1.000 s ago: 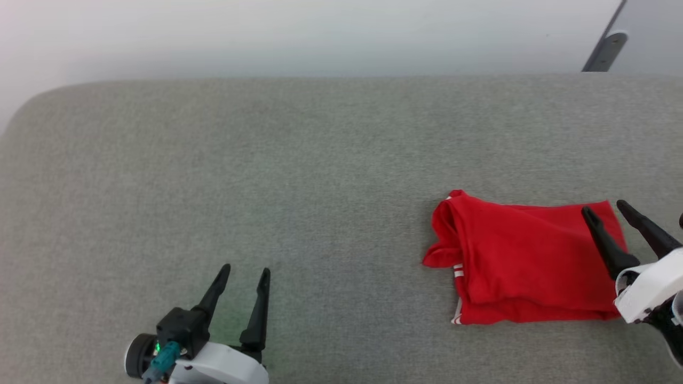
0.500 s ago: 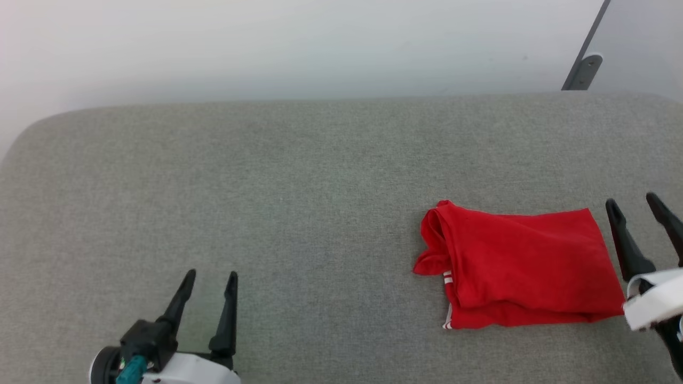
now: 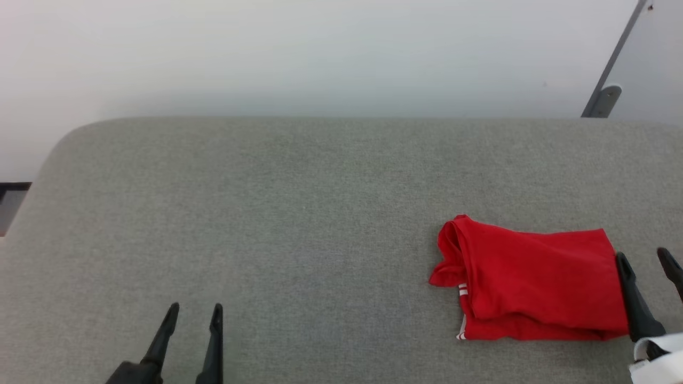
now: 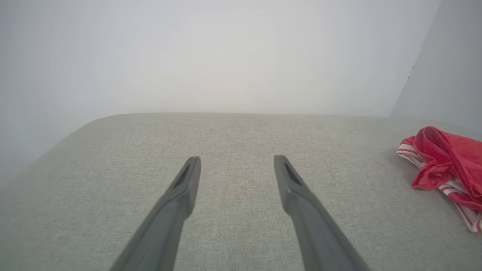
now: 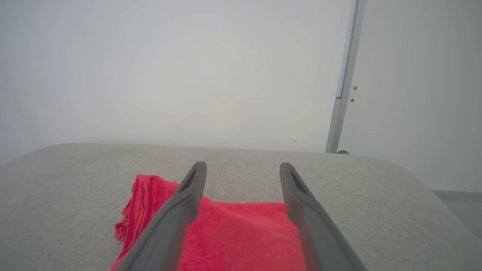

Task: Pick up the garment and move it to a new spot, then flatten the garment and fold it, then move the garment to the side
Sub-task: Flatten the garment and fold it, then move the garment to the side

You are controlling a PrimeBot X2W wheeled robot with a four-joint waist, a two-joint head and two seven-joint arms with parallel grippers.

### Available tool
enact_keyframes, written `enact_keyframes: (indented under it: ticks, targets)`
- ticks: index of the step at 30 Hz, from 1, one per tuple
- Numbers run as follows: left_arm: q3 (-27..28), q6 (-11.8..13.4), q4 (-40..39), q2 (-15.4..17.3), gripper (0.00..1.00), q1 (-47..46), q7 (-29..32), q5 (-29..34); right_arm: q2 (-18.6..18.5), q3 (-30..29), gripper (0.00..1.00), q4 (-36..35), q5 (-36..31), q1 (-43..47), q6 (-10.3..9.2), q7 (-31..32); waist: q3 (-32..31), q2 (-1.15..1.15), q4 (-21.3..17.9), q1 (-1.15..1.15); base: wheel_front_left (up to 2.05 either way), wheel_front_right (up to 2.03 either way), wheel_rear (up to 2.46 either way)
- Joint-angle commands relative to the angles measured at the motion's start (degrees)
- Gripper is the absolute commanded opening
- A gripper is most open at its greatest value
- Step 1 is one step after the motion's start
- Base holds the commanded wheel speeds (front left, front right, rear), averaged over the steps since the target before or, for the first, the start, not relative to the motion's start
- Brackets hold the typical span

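The garment (image 3: 533,285) lies folded into a red rectangle on the grey fabric surface (image 3: 299,213), at the right in the head view, with white striped trim at its lower left corner. My right gripper (image 3: 644,257) stands open just right of the garment's right edge, holding nothing. In the right wrist view the garment (image 5: 241,233) lies below and between the open fingers of the right gripper (image 5: 243,167). My left gripper (image 3: 195,309) is open at the lower left, far from the cloth. The left wrist view has the left gripper (image 4: 237,162) over bare fabric and the garment (image 4: 448,169) at its right edge.
The grey surface has a rounded far left corner (image 3: 69,138) and ends at a white wall (image 3: 320,53). A grey door frame with a bracket (image 3: 605,98) stands at the far right. Wide bare fabric lies between the grippers.
The head camera has tilted up, so everything sits lower in view. The right gripper has drawn back off the garment's right edge. The garment stays folded in place.
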Motion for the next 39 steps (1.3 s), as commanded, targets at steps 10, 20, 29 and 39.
enact_keyframes:
  ticks: [10, 20, 29, 39]
  targets:
    - [1.2, -0.2, -5.6, -1.2, 1.0, 5.9, 0.0, 1.5, 3.9, -6.9, 1.0, -7.7, -1.8, 9.7, -0.09, 0.8, -1.1, 0.0, 1.5, 0.0, 0.0, 0.0, 0.0]
    - [1.1, -0.2, -6.5, -1.7, 1.0, 5.8, 0.0, 2.2, 6.4, -8.5, 1.0, -12.0, -3.1, 11.3, -0.09, 3.7, -1.1, 0.0, 1.3, 0.0, 0.0, 0.0, 0.0]
    - [0.8, -0.2, -6.2, -2.1, 1.0, 4.5, 0.0, 1.4, 5.3, -9.1, 1.0, -10.5, -3.5, 8.2, -0.09, 9.5, 0.1, 0.0, 0.3, 0.0, 0.0, 0.0, 0.0]
    - [-2.5, -0.2, -2.9, -2.2, 1.0, -2.3, 0.0, 1.5, -7.2, -0.7, 1.0, 1.8, 6.7, -5.8, -0.09, 37.1, 4.7, 0.0, -0.4, 0.0, 0.0, 0.0, 0.0]
